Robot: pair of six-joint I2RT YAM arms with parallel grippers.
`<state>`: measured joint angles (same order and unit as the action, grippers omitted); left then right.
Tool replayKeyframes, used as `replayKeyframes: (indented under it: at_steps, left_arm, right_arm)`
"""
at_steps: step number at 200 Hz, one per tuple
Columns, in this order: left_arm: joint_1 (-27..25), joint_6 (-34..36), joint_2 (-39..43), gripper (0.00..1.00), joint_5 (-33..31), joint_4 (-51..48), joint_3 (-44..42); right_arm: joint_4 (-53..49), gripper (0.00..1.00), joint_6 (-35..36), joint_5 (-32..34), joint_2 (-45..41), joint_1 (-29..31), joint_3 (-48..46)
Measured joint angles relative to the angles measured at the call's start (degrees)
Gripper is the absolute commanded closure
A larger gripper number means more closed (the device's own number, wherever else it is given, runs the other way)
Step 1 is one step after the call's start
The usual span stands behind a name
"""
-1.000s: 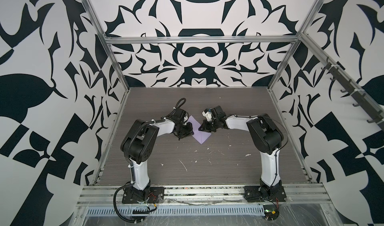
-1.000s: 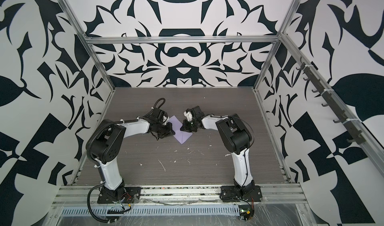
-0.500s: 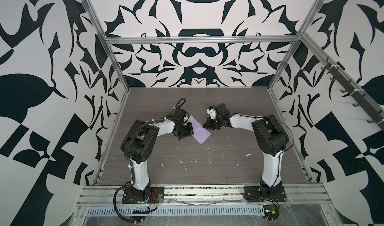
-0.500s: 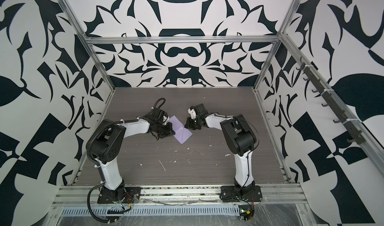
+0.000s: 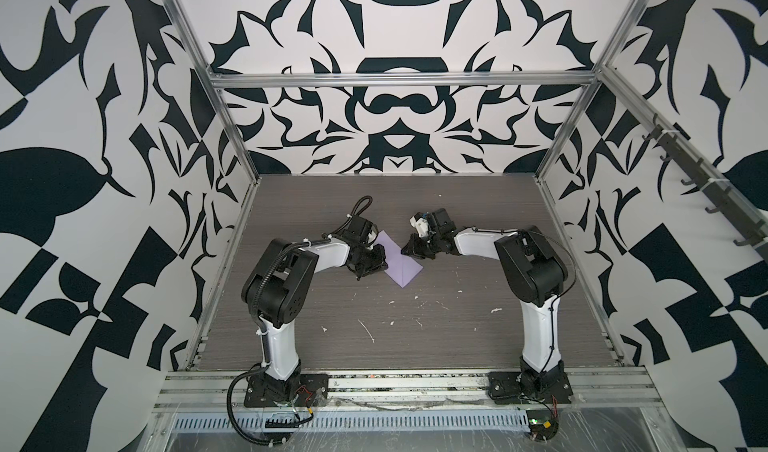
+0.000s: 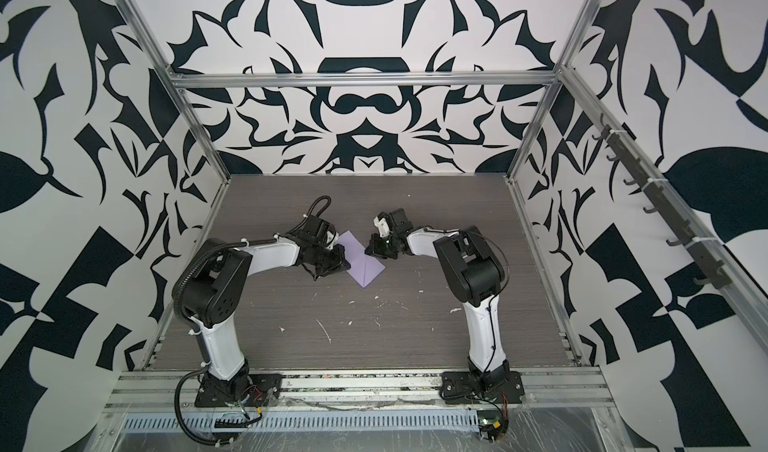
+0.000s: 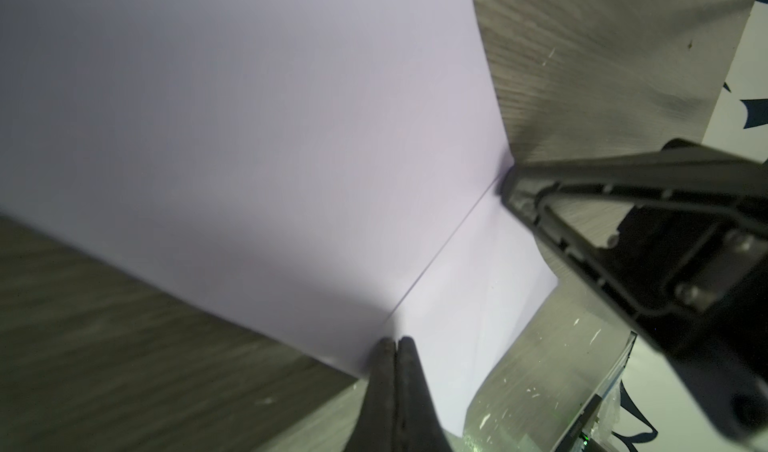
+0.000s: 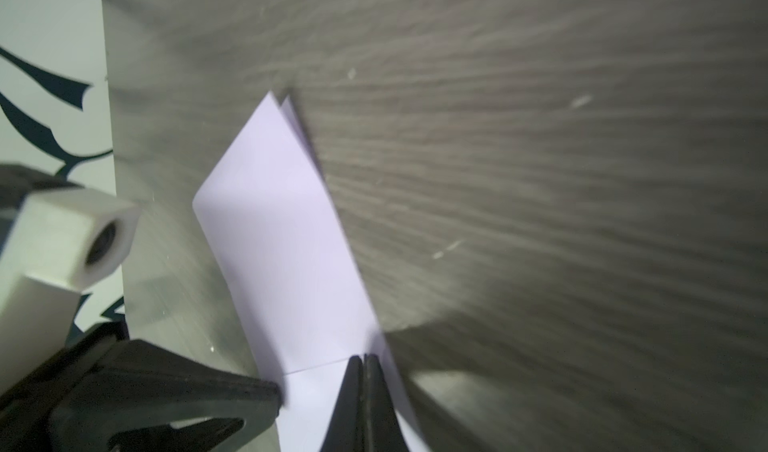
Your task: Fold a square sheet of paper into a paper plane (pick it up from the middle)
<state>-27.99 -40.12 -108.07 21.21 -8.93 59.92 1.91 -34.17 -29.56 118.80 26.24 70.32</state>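
**gearhead42:** ok so where's the thin lilac-purple paper sheet sitting, and what are the claws up to?

**foldbot_fan:** It's flat on the grey wood-grain tabletop, right between the two arms. You can see it in both top views. The left gripper is at the sheet's left edge and the right gripper is at the middle of its back-right edge.

**gearhead42:** fingers wide or narrow?

**foldbot_fan:** Pinched tight together on both, no gap. The left wrist cam has the left gripper with its tips down at the sheet's edge. A thin crease runs from there across to the right gripper. The right wrist cam is the same deal: right gripper tips on the sheet beside that crease, left gripper touching the edge.

**gearhead42:** actually gripping paper?

**foldbot_fan:** Can't tell tbh, looks more like tips resting on it. Two layers show at the sheet's far corner. There are also some small white flecks scattered on the arm-base side of the sheet.
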Motion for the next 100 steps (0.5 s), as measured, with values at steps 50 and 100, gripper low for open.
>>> replayKeyframes:
  at_steps: [50,100]
  left_arm:
    - [0.0,0.2,0.0,1.0,0.0,0.0,0.0]
    - [0.0,0.5,0.0,1.0,0.0,-0.1,0.1]
  right_arm:
    - [0.2,1.0,-0.2,2.5,-3.3,-0.7,-2.9]
    - [1.2,1.0,0.1,-0.9,-6.1,2.0,-3.7]
